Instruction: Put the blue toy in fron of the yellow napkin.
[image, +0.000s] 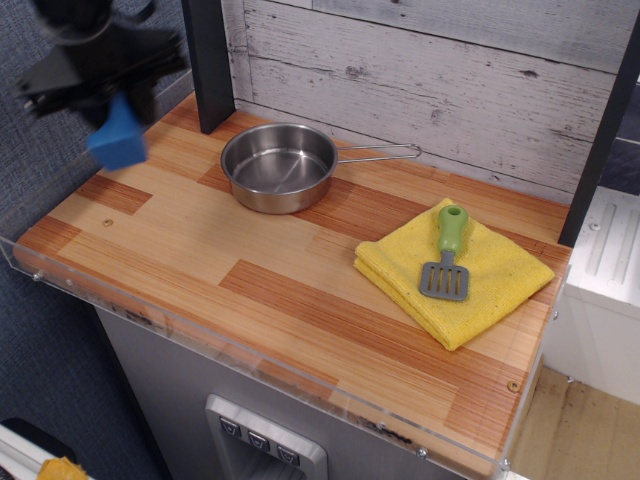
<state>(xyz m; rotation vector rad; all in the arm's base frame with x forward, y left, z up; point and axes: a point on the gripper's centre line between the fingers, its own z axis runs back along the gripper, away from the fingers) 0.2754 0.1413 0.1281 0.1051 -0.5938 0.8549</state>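
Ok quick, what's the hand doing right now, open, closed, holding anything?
Hand: closed on the blue toy, lifted clear of the counter at the far left; motion-blurred.

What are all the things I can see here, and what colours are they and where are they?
blue toy: one, blue, held up in the air above the far left corner of the table
yellow napkin: one, bright yellow, folded, lying on the right side of the table
spatula: one, green handle and grey blade, lying on top of the yellow napkin
pan: one, shiny steel, empty, at the back of the table with its wire handle pointing right
table: one, striped brown wood with a clear plastic edge
back wall: one, whitish weathered planks, behind the table
gripper: one, black, blurred, upper left, shut on the blue toy
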